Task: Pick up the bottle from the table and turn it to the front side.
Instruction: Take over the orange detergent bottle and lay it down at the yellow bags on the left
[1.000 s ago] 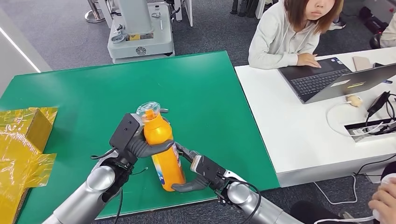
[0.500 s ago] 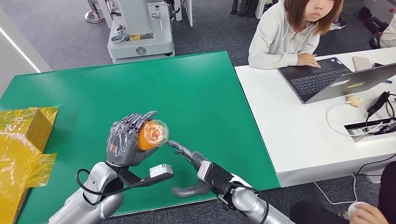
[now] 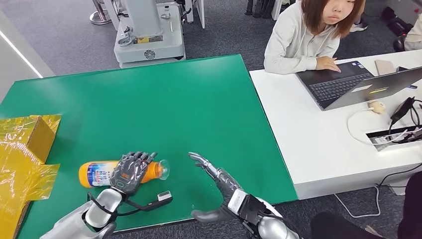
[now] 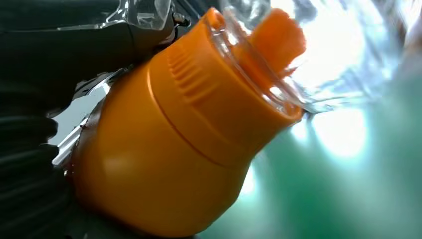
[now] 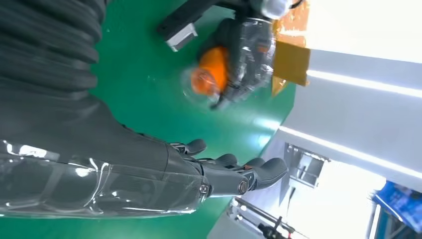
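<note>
1. Green table point(image 3: 199, 99): matte surface, standing on grey carpet floor point(image 3: 64, 35).
2. Orange bottle point(image 3: 94, 174): held sideways in the air near the table's front-left edge, clear cap point(image 3: 163, 169) pointing toward the robot's right, printed label facing up.
3. Left hand point(image 3: 132, 170): laid over the bottle's upper half, fingers curled around it, gripping it above the table.
4. Right hand point(image 3: 219, 184): apart from the bottle, fingers spread and extended, holding nothing, above the table's front edge.
5. Yellow foil-wrapped box point(image 3: 25, 144): at the table's left edge, near the bottle's base.
6. White desk point(image 3: 308, 134): abutting the green table's right side, carrying a laptop point(image 3: 358, 84) and cables.
7. Person point(image 3: 308, 35): seated at the desk, one hand at the laptop.
8. Grey machine base point(image 3: 149, 40): on the floor beyond the table.
</note>
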Robot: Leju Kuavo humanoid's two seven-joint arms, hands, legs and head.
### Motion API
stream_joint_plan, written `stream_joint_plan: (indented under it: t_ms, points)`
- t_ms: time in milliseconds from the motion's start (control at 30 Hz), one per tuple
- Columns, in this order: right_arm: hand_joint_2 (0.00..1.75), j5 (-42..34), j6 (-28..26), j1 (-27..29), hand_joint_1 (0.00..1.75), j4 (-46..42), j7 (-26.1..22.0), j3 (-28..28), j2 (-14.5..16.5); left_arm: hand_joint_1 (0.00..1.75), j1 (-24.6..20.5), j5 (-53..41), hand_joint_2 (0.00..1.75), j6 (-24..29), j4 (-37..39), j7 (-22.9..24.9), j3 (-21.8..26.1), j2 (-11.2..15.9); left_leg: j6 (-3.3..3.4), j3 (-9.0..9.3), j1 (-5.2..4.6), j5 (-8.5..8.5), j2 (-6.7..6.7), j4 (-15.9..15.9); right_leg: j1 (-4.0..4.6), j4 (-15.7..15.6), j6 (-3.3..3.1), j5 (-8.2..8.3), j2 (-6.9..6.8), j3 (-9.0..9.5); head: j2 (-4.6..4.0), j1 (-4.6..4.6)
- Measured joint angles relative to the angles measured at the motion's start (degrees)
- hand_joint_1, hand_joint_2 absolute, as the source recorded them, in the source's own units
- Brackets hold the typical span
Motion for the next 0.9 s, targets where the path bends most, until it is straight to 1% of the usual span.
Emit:
stream_joint_plan:
  t_ms: [100, 233, 367, 433, 567, 633, 700, 767, 833, 900]
  points:
    - [1.75, 0.51, 0.06, 1.07, 0.0, -1.45, -0.1, -0.49, 0.0, 1.75, -1.17, -0.02, 1.75, -3.95, 3.9, 2.77, -2.51, 1.25, -0.04, 0.07, 0.01, -0.03, 0.01, -0.03, 0.01, 0.0, 0.0, -0.01, -0.01, 0.08, 0.0, 0.0]
    - [1.75, 0.53, 0.18, 1.87, 0.0, -2.45, -0.55, -1.26, 0.0, 1.75, -2.49, -0.15, 1.75, -5.73, 7.23, 7.31, -4.22, 2.54, -0.1, 0.3, 0.01, -0.09, 0.0, -0.09, 0.01, 0.0, -0.05, -0.04, -0.03, 0.37, 0.0, 0.0]
    - [1.75, 0.53, 0.28, 2.35, 0.0, -2.93, -0.68, -1.5, 0.0, 1.75, -3.13, -0.19, 1.75, -7.26, 9.33, 10.42, -5.2, 3.63, -0.11, 0.59, 0.01, -0.12, 0.0, -0.14, 0.01, 0.0, -0.07, -0.06, -0.04, 0.65, 0.0, 0.0]
    - [1.75, 0.53, 0.47, 2.31, 0.0, -3.0, -0.69, -1.51, 0.02, 1.75, -3.21, -0.2, 1.75, -8.53, 10.04, 13.3, -5.69, 4.12, -0.12, 0.7, 0.02, -0.11, 0.0, -0.2, 0.01, 0.01, -0.08, -0.06, -0.04, 0.76, 0.0, 0.0]
    - [1.75, 0.63, 1.43, 2.12, 0.0, -3.0, -0.43, -1.51, 0.37, 1.75, -2.72, -0.18, 1.75, -9.13, 11.1, 18.99, -6.06, 5.34, -0.17, 0.83, 0.02, -0.07, 0.0, -0.24, 0.01, 0.05, -0.11, -0.06, -0.04, 0.81, 0.0, -0.01]
    - [1.75, 0.73, 1.84, 2.01, 0.0, -3.0, -0.26, -1.51, 0.61, 1.75, -2.47, -0.17, 1.75, -9.01, 11.26, 20.5, -6.08, 5.79, -0.21, 0.84, 0.03, -0.04, -0.05, -0.25, 0.01, 0.08, -0.13, -0.07, -0.09, 0.83, 0.0, -0.01]
    - [1.75, 1.01, 2.26, 1.87, 0.0, -2.98, -0.17, -1.51, 0.78, 1.75, -2.32, -0.17, 1.75, -8.66, 11.27, 20.78, -6.1, 6.11, -0.24, 0.88, 0.03, -0.02, -0.07, -0.28, 0.01, 0.1, -0.15, -0.07, -0.1, 0.86, 0.0, 0.0]
    - [1.75, 1.34, 2.64, 1.72, 0.0, -2.94, -0.16, -1.51, 0.97, 1.55, -2.11, -0.17, 1.75, -7.63, 11.27, 20.56, -6.13, 6.44, -0.26, 0.93, 0.03, -0.01, -0.04, -0.32, 0.01, 0.11, -0.17, -0.06, -0.06, 0.87, 0.0, 0.0]
    - [1.75, 1.47, 3.17, 1.6, 0.0, -2.89, -0.27, -1.51, 1.12, 0.68, -1.66, -0.17, 1.75, -5.22, 11.27, 20.21, -6.16, 6.92, -0.28, 0.96, 0.04, 0.0, -0.01, -0.34, 0.02, 0.11, -0.19, -0.06, -0.03, 0.85, 0.0, -0.01]
    - [1.75, 1.45, 3.72, 1.57, 0.0, -2.78, -0.5, -1.51, 1.16, 0.0, -1.03, -0.17, 1.75, -1.69, 11.27, 20.06, -6.33, 7.44, -0.31, 0.97, 0.04, 0.02, -0.02, -0.35, 0.02, 0.11, -0.21, -0.06, -0.04, 0.83, 0.0, -0.01]
